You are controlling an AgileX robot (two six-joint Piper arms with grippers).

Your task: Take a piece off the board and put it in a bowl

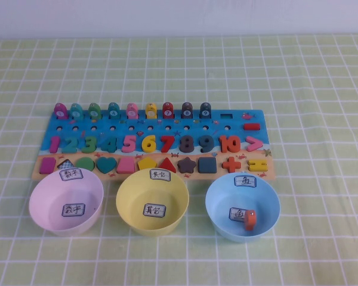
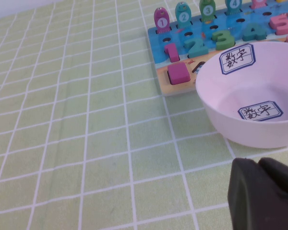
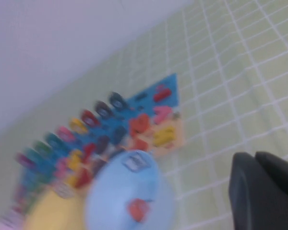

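Two grippers were out of the high view; each wrist view showed only a dark corner of its own. The left gripper (image 2: 264, 194) was up over the cloth near the pink bowl (image 1: 65, 201); the right gripper (image 3: 264, 189) was up beside the blue bowl (image 1: 243, 205). Both grippers were closed and empty. Three bowls stood in a row: pink, yellow bowl (image 1: 152, 201), blue. One orange piece (image 1: 249, 219) lay in the blue one. Behind them was the board (image 1: 155, 143) with nine fish pegs (image 1: 132, 111). Free tablecloth (image 1: 322, 119) was on all sides.
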